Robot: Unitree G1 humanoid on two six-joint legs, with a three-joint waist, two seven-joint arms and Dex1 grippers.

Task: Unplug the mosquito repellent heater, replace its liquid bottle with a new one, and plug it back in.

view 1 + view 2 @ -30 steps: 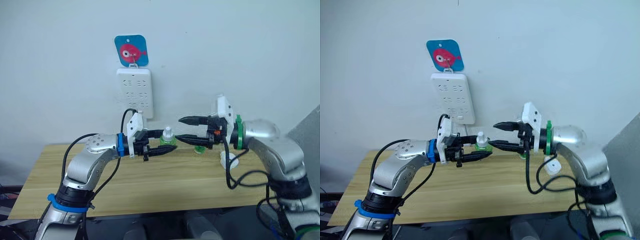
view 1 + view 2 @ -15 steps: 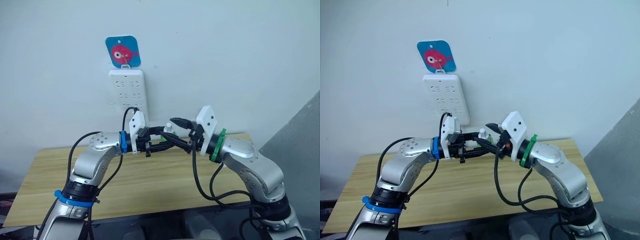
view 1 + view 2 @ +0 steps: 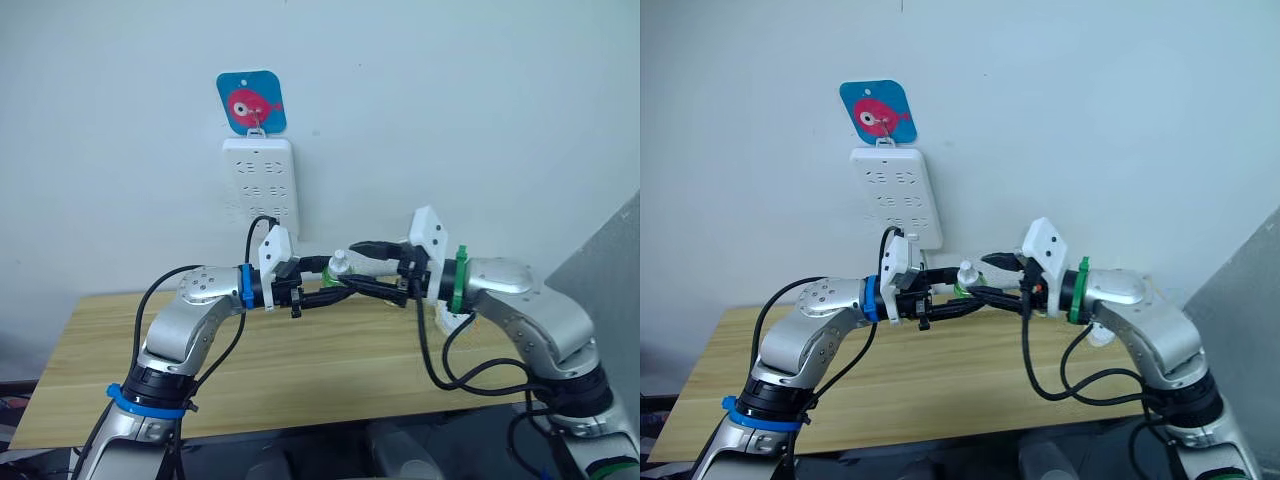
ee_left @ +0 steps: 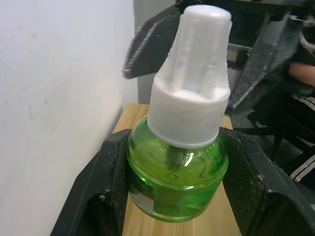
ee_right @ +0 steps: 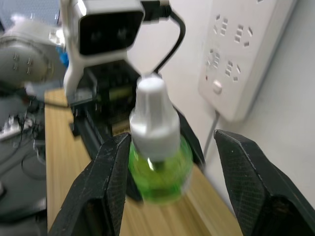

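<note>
The left gripper (image 3: 322,283) clenched a green liquid bottle (image 4: 178,169) with a white cap (image 4: 194,78), held above the table (image 3: 300,380). The right gripper (image 3: 995,278) gaped around it. The power strip (image 3: 260,180) carried no heater, so fitting and replugging apparently remained.

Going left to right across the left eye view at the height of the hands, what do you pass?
Left hand → green liquid bottle with white cap, held in the left hand → right hand, open around the bottle → white object on the table beyond the right arm.
</note>
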